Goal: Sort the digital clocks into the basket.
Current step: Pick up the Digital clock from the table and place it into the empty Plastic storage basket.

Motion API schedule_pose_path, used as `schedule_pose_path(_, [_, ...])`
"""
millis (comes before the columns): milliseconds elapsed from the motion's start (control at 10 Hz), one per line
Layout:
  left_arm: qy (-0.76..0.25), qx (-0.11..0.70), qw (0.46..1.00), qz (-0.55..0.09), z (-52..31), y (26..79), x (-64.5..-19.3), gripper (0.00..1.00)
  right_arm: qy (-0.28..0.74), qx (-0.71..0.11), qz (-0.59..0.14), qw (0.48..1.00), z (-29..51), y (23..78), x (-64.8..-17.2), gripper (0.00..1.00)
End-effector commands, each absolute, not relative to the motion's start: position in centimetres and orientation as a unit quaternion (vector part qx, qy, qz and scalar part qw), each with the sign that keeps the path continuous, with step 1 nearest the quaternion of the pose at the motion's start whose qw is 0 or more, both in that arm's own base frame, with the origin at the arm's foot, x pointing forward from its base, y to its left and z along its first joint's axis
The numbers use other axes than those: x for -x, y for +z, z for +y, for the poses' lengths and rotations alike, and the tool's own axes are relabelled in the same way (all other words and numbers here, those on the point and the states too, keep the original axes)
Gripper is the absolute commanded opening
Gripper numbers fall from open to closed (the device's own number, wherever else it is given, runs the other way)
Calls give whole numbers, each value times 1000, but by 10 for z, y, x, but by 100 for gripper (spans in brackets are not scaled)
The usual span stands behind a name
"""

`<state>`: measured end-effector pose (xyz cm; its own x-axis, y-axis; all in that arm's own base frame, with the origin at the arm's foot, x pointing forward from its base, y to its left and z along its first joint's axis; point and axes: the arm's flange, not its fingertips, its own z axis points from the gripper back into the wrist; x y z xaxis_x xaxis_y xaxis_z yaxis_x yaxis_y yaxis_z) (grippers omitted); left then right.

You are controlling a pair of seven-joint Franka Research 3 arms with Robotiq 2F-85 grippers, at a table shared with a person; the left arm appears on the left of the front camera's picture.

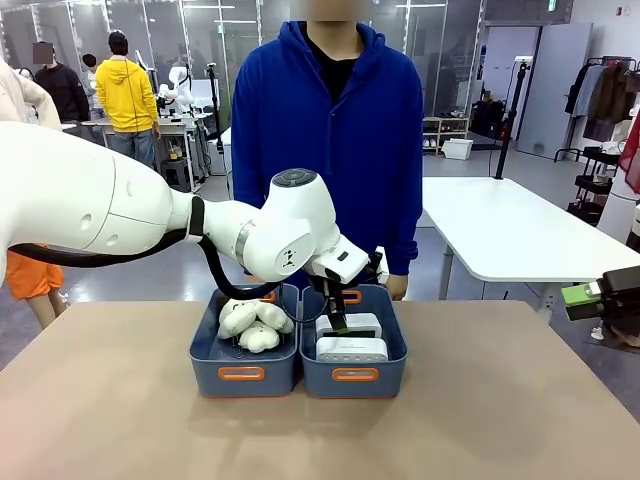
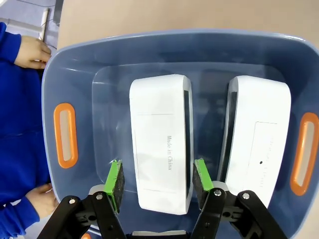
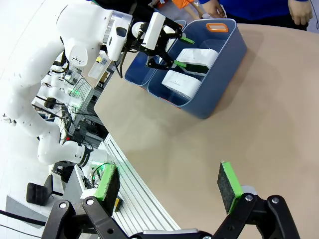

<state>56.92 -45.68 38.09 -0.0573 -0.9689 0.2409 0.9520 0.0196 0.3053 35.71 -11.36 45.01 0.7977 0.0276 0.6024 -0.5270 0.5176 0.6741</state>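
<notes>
Left wrist view: jaws straddle one digital clock [image 2: 160, 142] lengthwise in the basket [image 2: 75, 74], pads apart, not gripping.

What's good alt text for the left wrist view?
Left pincer, its green-padded fingers either side of one white rounded plastic digital clock lying in a blue-grey plastic basket with orange-rimmed handle slots; whether the pads touch it is unclear. A second white clock lies beside it. A person's blue sleeve edges the frame.

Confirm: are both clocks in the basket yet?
Yes. Both clocks lie side by side inside the basket; the left gripper's fingers straddle one, with a gap on one side.
</notes>
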Motion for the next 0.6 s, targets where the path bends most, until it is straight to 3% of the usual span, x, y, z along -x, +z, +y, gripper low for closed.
schedule_pose_path(0, [-665,60,708,-229,-434,408,-573,70,174,-463,-275,824,-113,450,-359,100])
schedule_pose_path(100, [-643,139,725,-203,-408,423,-570,70,174,-463,-275,824,-113,450,-359,100])
schedule_pose_path(200, [-620,162,748,-174,-376,427,-568,70,174,-463,-275,824,-113,450,-359,100])
schedule_pose_path(500, [-478,353,771,-227,-295,442,-547,70,174,-463,-275,824,-113,450,-359,100])
